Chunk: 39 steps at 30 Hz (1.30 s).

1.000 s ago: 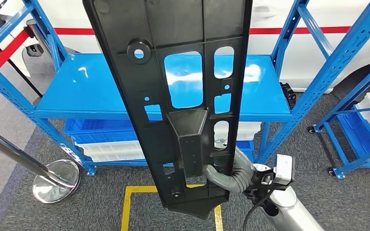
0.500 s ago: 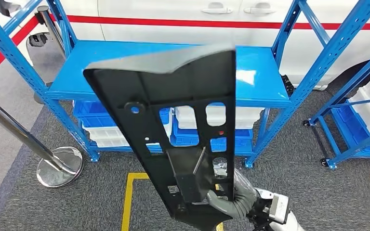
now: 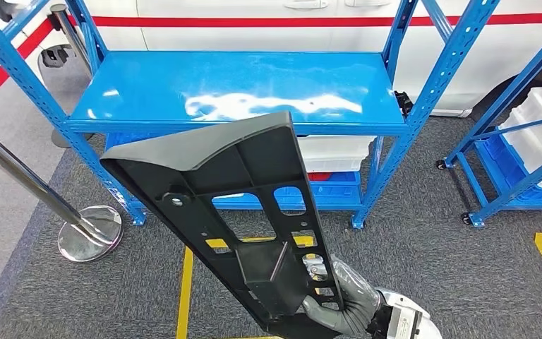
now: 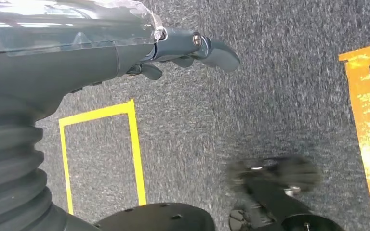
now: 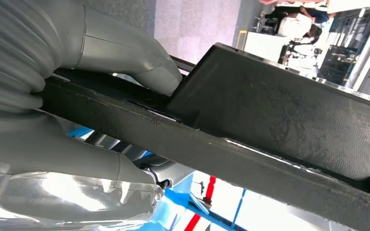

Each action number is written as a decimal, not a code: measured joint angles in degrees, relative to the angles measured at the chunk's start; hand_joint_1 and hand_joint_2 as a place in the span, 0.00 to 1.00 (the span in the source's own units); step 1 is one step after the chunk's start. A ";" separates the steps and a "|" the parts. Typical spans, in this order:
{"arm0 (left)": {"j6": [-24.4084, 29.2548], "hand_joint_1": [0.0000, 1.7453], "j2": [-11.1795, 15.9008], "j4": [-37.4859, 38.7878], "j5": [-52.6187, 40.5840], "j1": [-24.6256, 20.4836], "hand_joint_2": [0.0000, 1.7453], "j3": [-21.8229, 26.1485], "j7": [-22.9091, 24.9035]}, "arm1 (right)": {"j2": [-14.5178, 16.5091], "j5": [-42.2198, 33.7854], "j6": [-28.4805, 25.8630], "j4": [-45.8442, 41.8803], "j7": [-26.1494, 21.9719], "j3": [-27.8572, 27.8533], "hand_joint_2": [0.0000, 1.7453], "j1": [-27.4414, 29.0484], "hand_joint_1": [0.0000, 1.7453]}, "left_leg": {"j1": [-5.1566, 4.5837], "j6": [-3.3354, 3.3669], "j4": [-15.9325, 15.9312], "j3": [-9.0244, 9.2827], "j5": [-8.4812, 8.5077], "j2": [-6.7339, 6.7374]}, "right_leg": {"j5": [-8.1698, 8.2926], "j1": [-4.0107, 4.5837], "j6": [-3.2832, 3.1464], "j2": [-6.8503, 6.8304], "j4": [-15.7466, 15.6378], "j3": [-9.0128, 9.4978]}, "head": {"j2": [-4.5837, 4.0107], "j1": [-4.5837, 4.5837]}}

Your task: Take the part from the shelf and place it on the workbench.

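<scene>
The part (image 3: 233, 205) is a long black plastic panel with several cut-outs and a raised box rib. It stands tilted in front of me, its top end leaning left, over the carpet before the blue shelf (image 3: 233, 88). My right hand (image 3: 342, 307) grips its lower end at the bottom of the head view. In the right wrist view the grey thumb (image 5: 149, 72) presses on the part (image 5: 279, 110) and the other fingers wrap under its edge. My left hand (image 4: 192, 48) hangs over the grey carpet and holds nothing.
The shelf's top board is bare, with blue and white bins (image 3: 335, 166) beneath. A chrome stanchion (image 3: 88, 236) and its slanted pole stand at the left. A second blue rack with white bins (image 3: 536, 141) is at the right. Yellow tape (image 3: 183, 289) marks the carpet.
The whole view has shifted, so the camera moved. The part has sunk and tipped lower in the picture, baring the shelf's top board. My right hand still grips its lower end.
</scene>
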 joint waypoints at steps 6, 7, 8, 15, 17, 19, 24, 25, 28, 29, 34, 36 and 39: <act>-0.03 0.00 -0.19 0.00 -0.45 -0.89 1.00 -0.03 -0.51 | -0.02 0.92 0.34 -2.38 1.56 -0.69 1.00 2.11 1.00 | 0.55 -0.72 -4.95 8.33 2.26 -0.30 | 2.03 -0.39 1.12 0.16 2.70 -4.99 | 0.00 0.00; -0.03 0.00 -0.26 0.00 -0.35 -1.00 1.00 -0.03 -0.78 | -0.02 0.92 0.43 -2.87 1.69 -0.82 1.00 2.40 1.00 | 0.51 -0.51 -8.05 10.18 2.14 -0.52 | 2.37 -0.36 1.48 0.21 3.08 -5.50 | 0.00 0.00; -0.01 0.00 -0.34 0.00 -0.23 -1.09 1.00 -0.03 -1.03 | -0.02 0.90 0.52 -3.31 1.77 -0.96 1.00 2.63 1.00 | 0.43 -0.22 -9.84 11.08 1.67 -0.74 | 2.74 -0.26 1.83 0.24 3.31 -5.86 | 0.00 0.01; 0.46 0.00 -0.86 0.04 0.63 -0.92 1.00 0.09 -1.18 | 0.29 0.69 1.78 -4.50 2.05 -1.82 1.00 3.48 1.00 | 0.08 3.11 -10.23 7.13 5.15 -0.03 | -6.59 -0.66 3.40 0.58 13.22 -9.50 | 0.00 0.02; 0.51 0.00 -1.01 0.04 0.67 -0.80 1.00 0.13 -1.22 | 0.29 0.68 1.94 -4.52 2.08 -1.85 1.00 3.47 1.00 | -0.29 3.23 -10.03 5.23 6.53 0.12 | -8.70 -0.64 3.38 0.60 19.28 -9.88 | 0.00 0.02; 0.55 0.00 -1.15 0.04 0.67 -0.67 1.00 0.15 -1.28 | 0.29 0.68 2.02 -4.53 2.11 -1.86 1.00 3.46 1.00 | -0.67 3.24 -9.76 3.32 7.83 0.20 | -5.98 -0.42 2.82 0.63 18.70 -6.99 | 0.00 0.02; 0.65 0.00 -1.91 0.04 0.72 -0.52 1.00 0.19 -1.55 | 0.29 0.50 2.15 -5.06 2.09 -2.06 1.00 3.02 1.00 | -0.70 2.34 -9.99 1.51 10.65 0.20 | -6.24 1.08 0.39 0.41 1.17 5.63 | 0.00 0.02; 0.70 0.00 -1.98 0.04 0.73 -0.42 1.00 0.20 -1.52 | 0.29 0.38 2.24 -5.11 2.12 -2.10 1.00 2.91 1.00 | -0.56 1.97 -10.36 1.55 11.25 0.24 | -5.88 1.18 0.29 0.40 0.44 5.69 | 0.00 0.02; 1.10 0.00 -2.13 0.04 0.66 -0.06 1.00 0.25 -0.76 | 0.29 -0.03 2.62 -5.06 2.34 -2.18 1.00 2.70 1.00 | -0.50 0.91 -8.97 0.54 9.03 0.05 | -3.33 0.64 -0.25 0.35 -0.38 4.08 | 0.00 0.02; 1.19 0.00 -2.16 0.04 0.55 -0.03 1.00 0.27 -0.56 | 0.27 -0.18 2.67 -5.05 2.48 -2.26 1.00 2.67 1.00 | -0.42 0.57 -6.48 -0.19 6.14 -0.02 | -2.51 0.42 -0.29 0.36 -0.48 3.31 | 0.00 0.02; 1.21 0.00 -2.22 0.04 -0.59 -0.13 1.00 0.15 -0.49 | 0.20 -1.07 2.58 -5.04 3.06 -3.25 1.00 3.00 1.00 | 0.31 -0.90 5.19 0.10 2.29 -0.11 | 0.25 0.04 0.28 1.32 0.62 -1.02 | 0.00 0.02; 1.18 0.00 -2.22 0.04 -0.81 0.07 1.00 0.10 -0.44 | 0.20 -1.16 2.58 -5.05 3.12 -3.46 1.00 3.13 1.00 | 0.68 -1.05 -1.43 5.65 4.07 -1.43 | 0.80 -0.19 0.83 2.27 1.71 -2.68 | 0.00 0.01; 1.05 0.00 -2.25 0.04 -1.22 0.34 1.00 0.05 -0.49 | 0.20 -1.25 2.58 -5.09 3.09 -3.71 1.00 3.22 1.00 | 0.84 -0.32 -10.11 11.12 2.05 -3.85 | 1.61 -0.20 1.87 3.76 3.13 -4.50 | 0.00 0.01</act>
